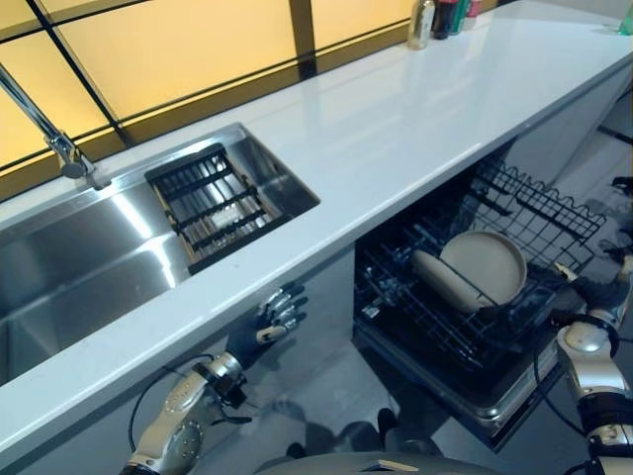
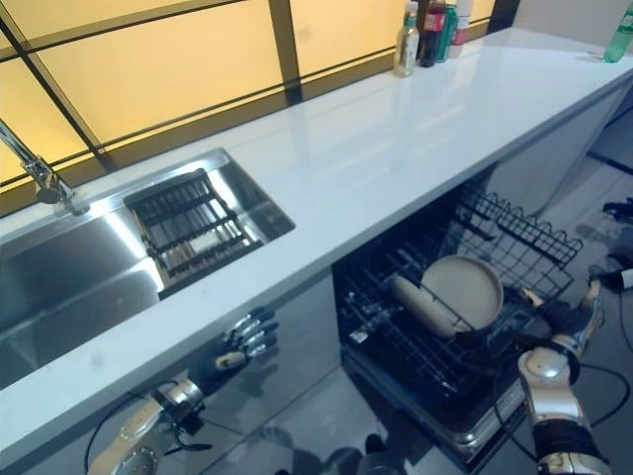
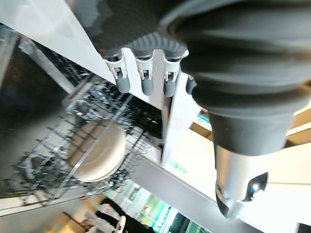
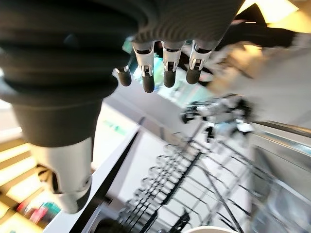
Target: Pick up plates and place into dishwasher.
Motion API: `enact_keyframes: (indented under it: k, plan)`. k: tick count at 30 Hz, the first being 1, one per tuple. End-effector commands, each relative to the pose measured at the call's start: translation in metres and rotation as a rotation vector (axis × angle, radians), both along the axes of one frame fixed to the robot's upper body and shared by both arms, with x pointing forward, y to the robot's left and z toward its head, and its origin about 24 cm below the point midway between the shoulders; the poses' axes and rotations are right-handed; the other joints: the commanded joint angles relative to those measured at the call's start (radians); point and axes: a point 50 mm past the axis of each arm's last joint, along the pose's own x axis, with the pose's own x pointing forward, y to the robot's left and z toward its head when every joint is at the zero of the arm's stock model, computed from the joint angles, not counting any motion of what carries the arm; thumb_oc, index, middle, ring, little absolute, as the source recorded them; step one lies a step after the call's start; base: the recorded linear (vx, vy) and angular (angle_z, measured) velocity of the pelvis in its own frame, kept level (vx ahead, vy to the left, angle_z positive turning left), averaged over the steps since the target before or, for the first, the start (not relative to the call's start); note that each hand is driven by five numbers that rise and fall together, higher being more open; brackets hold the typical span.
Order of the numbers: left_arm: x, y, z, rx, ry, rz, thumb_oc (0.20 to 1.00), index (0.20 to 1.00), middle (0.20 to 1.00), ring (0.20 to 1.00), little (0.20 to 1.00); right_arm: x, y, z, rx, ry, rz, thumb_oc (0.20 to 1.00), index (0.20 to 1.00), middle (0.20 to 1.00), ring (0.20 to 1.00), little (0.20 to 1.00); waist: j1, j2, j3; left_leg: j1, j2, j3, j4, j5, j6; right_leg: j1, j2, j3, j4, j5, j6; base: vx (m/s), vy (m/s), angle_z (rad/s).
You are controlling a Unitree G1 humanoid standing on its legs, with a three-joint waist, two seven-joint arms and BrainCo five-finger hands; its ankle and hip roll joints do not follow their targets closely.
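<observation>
**Plates racked, both hands empty**

Two beige plates (image 1: pixel 475 272) standing on edge in pulled-out dishwasher rack (image 1: pixel 534 213). Left hand (image 1: pixel 269 325) left of rack, fingers relaxed, holding nothing. Right hand (image 2: pixel 564 319) at rack's right edge, fingers loose, empty.

A long glossy white countertop (image 1: pixel 415 129) runs from near left to far right. Set into its left part is a stainless steel sink (image 1: pixel 89 257) holding a black wire rack (image 1: pixel 213 203), with a chrome tap (image 1: pixel 54 139) at its far edge. At the far right end, by the window, stands a cluster of bottles (image 2: pixel 425 30); a green bottle (image 2: pixel 618 40) stands apart, further right.

Below the countertop's right part, the pulled-out black wire dishwasher rack (image 1: pixel 534 213) carries two beige round plates (image 1: pixel 475 272) on edge, leaning together.
</observation>
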Motion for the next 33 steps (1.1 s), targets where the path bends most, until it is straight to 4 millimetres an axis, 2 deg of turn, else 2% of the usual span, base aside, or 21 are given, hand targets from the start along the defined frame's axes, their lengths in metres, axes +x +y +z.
enact_keyframes:
  k: [1, 2, 4, 9, 14, 19, 25, 30, 33]
  plan:
    - [-0.003, -0.003, -0.002, 0.042, -0.017, -0.036, 1.0, 1.0, 1.0, 1.0, 1.0, 0.013, 0.005, 0.019, 0.058, -0.157, 0.041, 1.0, 1.0, 1.0, 1.0, 1.0, 0.001, -0.023, -0.013, -0.061, -0.028, -0.002, 0.129, -0.089, 0.101, -0.02, 0.009, 0.0, 0.098, -0.048, 0.002, 0.0, 0.0, 0.0]
    - [-0.007, -0.002, -0.013, 0.071, 0.025, -0.035, 1.0, 1.0, 1.0, 1.0, 1.0, 0.01, 0.011, 0.008, 0.117, -0.156, 0.066, 1.0, 1.0, 1.0, 1.0, 1.0, -0.002, -0.028, -0.012, -0.062, -0.031, 0.002, 0.135, -0.094, 0.105, -0.024, 0.008, 0.0, 0.099, -0.044, 0.004, -0.01, -0.036, -0.05]
    - [-0.011, 0.0, -0.025, 0.11, 0.079, -0.038, 1.0, 1.0, 1.0, 1.0, 1.0, 0.009, 0.019, -0.002, 0.16, -0.151, 0.093, 1.0, 1.0, 1.0, 1.0, 1.0, -0.003, -0.036, -0.009, -0.066, -0.034, 0.01, 0.147, -0.101, 0.112, -0.032, 0.006, 0.004, 0.102, -0.04, 0.006, -0.01, -0.07, -0.08]
    - [-0.022, 0.008, -0.048, 0.181, 0.195, -0.05, 1.0, 1.0, 1.0, 1.0, 1.0, 0.005, 0.013, -0.009, 0.213, -0.171, 0.051, 1.0, 1.0, 1.0, 1.0, 1.0, 0.004, -0.043, 0.005, -0.105, -0.037, 0.013, 0.198, -0.116, 0.119, -0.058, 0.006, 0.003, 0.124, -0.041, 0.004, -0.03, -0.066, -0.07]
    - [-0.037, 0.017, -0.074, 0.305, 0.31, -0.058, 1.0, 1.0, 1.0, 1.0, 1.0, 0.003, -0.001, -0.005, 0.204, -0.201, -0.037, 1.0, 1.0, 1.0, 1.0, 1.0, 0.011, -0.041, 0.023, -0.135, -0.035, 0.005, 0.229, -0.115, 0.117, -0.079, 0.011, -0.001, 0.143, -0.04, -0.001, 0.0, -0.047, 0.01]
    - [-0.051, 0.028, -0.091, 0.382, 0.377, -0.026, 1.0, 1.0, 1.0, 1.0, 1.0, 0.004, -0.013, 0.013, 0.148, -0.259, -0.075, 1.0, 1.0, 1.0, 1.0, 1.0, 0.01, -0.036, 0.045, -0.164, -0.035, -0.002, 0.251, -0.113, 0.111, -0.098, 0.014, -0.003, 0.152, -0.039, -0.003, 0.0, 0.0, 0.0]
    - [-0.055, 0.035, -0.095, 0.414, 0.383, 0.003, 1.0, 1.0, 1.0, 1.0, 1.0, -0.004, -0.02, 0.002, 0.246, -0.244, -0.044, 1.0, 1.0, 1.0, 1.0, 1.0, 0.009, -0.042, 0.08, -0.221, -0.037, -0.004, 0.323, -0.128, 0.113, -0.148, 0.009, 0.0, 0.191, -0.037, -0.007, -0.01, -0.057, -0.02]
    - [-0.028, 0.032, -0.079, 0.401, 0.265, -0.008, 1.0, 1.0, 1.0, 1.0, 1.0, 0.017, -0.019, 0.008, 0.359, -0.322, -0.013, 1.0, 1.0, 1.0, 1.0, 1.0, 0.026, -0.021, 0.153, -0.32, -0.042, -0.023, 0.374, -0.115, 0.108, -0.225, 0.01, -0.009, 0.235, -0.038, -0.023, -0.15, -0.036, 0.05]
    - [-0.016, 0.029, -0.07, 0.383, 0.216, -0.001, 1.0, 1.0, 1.0, 1.0, 1.0, 0.02, -0.021, 0.007, 0.423, -0.373, -0.05, 1.0, 1.0, 1.0, 1.0, 1.0, 0.029, -0.01, 0.179, -0.361, -0.039, -0.027, 0.4, -0.111, 0.104, -0.259, 0.013, -0.013, 0.261, -0.043, -0.033, -0.06, -0.025, 0.07]
